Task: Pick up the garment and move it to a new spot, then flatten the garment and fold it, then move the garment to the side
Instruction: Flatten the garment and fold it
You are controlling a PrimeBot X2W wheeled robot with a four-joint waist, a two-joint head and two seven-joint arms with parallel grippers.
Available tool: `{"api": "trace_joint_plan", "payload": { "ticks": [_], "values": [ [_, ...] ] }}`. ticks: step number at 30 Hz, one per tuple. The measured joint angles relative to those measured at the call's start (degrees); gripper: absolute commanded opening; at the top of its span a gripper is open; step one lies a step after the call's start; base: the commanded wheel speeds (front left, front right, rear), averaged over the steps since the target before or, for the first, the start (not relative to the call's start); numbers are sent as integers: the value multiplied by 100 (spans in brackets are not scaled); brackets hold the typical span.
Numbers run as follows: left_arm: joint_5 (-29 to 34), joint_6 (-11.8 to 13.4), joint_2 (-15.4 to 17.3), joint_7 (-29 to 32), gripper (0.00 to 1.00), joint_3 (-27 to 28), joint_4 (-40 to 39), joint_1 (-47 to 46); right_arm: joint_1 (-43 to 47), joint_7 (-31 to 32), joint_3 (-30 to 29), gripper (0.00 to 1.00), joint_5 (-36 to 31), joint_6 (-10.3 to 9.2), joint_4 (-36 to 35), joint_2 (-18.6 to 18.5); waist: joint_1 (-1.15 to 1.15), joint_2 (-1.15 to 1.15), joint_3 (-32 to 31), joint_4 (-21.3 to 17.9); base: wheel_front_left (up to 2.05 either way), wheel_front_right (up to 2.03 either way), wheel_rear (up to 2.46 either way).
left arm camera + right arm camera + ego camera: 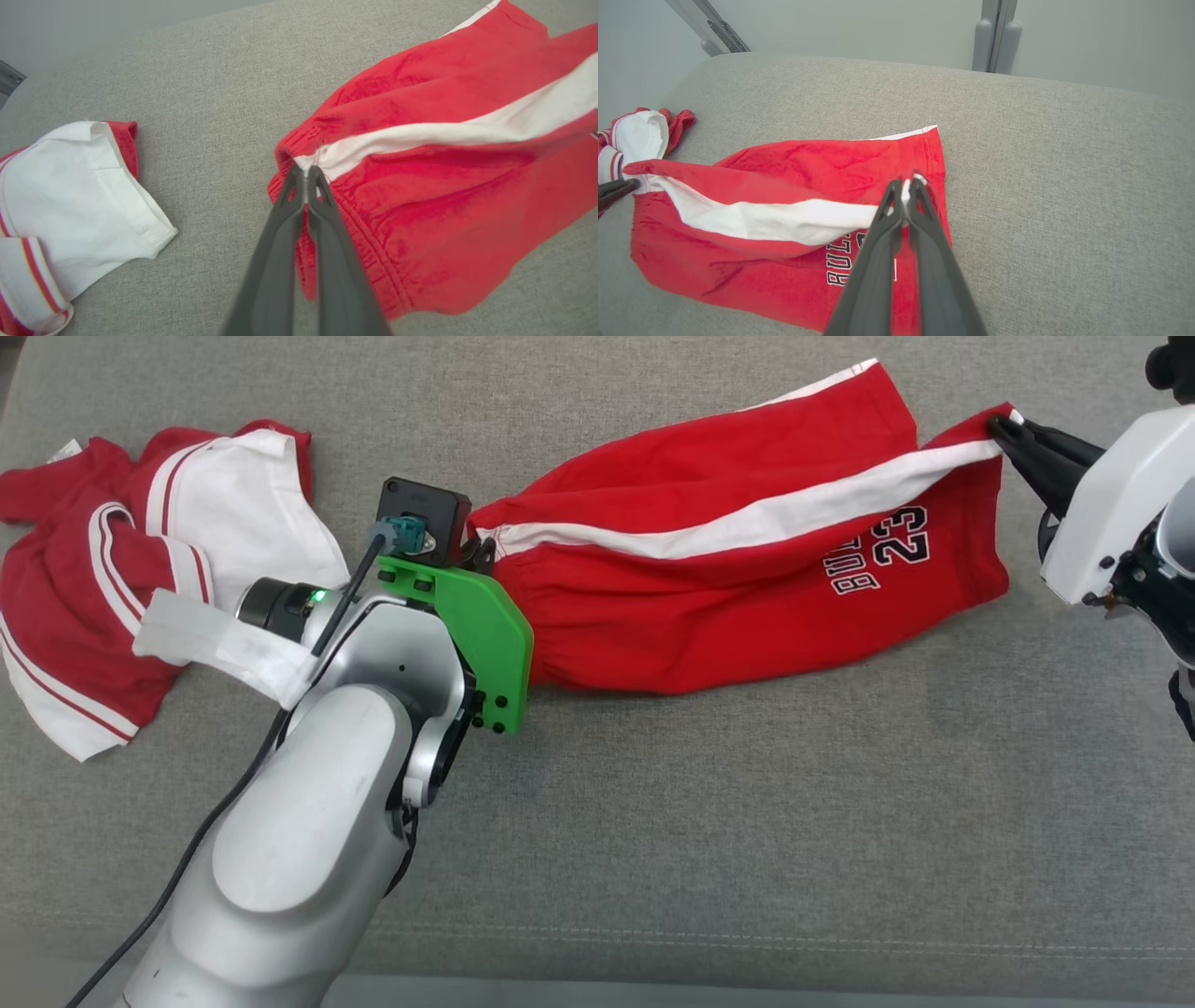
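Head view, looking down on a broad grey fabric surface [747, 821], padded, with a stitched seam along the near edge. Behind it in the right wrist view, a pale wall [859, 28] and grey metal uprights [997, 37]. Stretched across the middle, red shorts [709, 607] with a white side stripe and a black-and-white 23 print, drawn long from left to right, lower edge down on the fabric. Off to the left, clear of the shorts, a crumpled red-and-white jersey [103, 607]. Reaching in from the lower left, silver left arm [308, 821] with a green bracket [485, 635] at the wrist. Now the left gripper [306, 173]: clamped tight on the gathered waistband, right at the stripe's end. And the right gripper [1001, 429]: pinched closed on the hem corner at the stripe's other end, fingers pressed together with cloth between.
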Motion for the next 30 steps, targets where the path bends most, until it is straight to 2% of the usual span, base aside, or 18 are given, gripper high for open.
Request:
{"api": "trace_joint_plan", "payload": {
  "ticks": [2, 3, 19, 20, 21, 22, 23, 28, 30],
  "values": [
    [-10, 8, -63, -84, 0, 19, 149, -78, -160, -198, 114, 0, -31, 0, 200, -5, 0, 0, 53, 37, 0, 0, 0],
    [-55, 45, -193, -279, 0, 91, 430, -234, -518, -553, 241, 0, -103, 0, 627, 48, 0, 0, 139, 90, 0, 0, 0],
    [-204, 40, -447, -749, 0, 172, 1354, -622, -1491, -1610, 726, 0, -397, 0, 2323, 430, 0, 0, 290, 209, 0, 0, 0],
    [-220, 29, -474, -780, 27, 175, 1389, -638, -1533, -1672, 732, 0, -405, 0, 2425, 448, 0, 0, 299, 217, 0, 0, 0],
    [-225, 22, -497, -878, 82, 174, 1419, -653, -1574, -1755, 722, 18, -430, 0, 2522, 469, 0, 0, 307, 226, 0, 0, 0],
    [-226, 21, -516, -922, 100, 175, 1458, -681, -1624, -1833, 702, 84, -455, 0, 2627, 500, 0, 0, 315, 235, 0, 0, 0],
    [-229, -2, -531, -956, 100, 172, 1495, -705, -1668, -1931, 677, 100, -464, 0, 2721, 536, 0, 0, 320, 246, 0, 0, 0],
    [-244, -65, -564, -1303, 100, 179, 1655, -808, -1827, -2268, 713, 100, -510, 0, 3096, 679, 0, 0, 310, 302, 0, 0, 0],
    [-241, -162, -560, -1521, 100, 167, 1670, -828, -1883, -2431, 689, 100, -566, -1, 3240, 714, 0, 0, 281, 317, 0, 0, 0]
  ]
}}
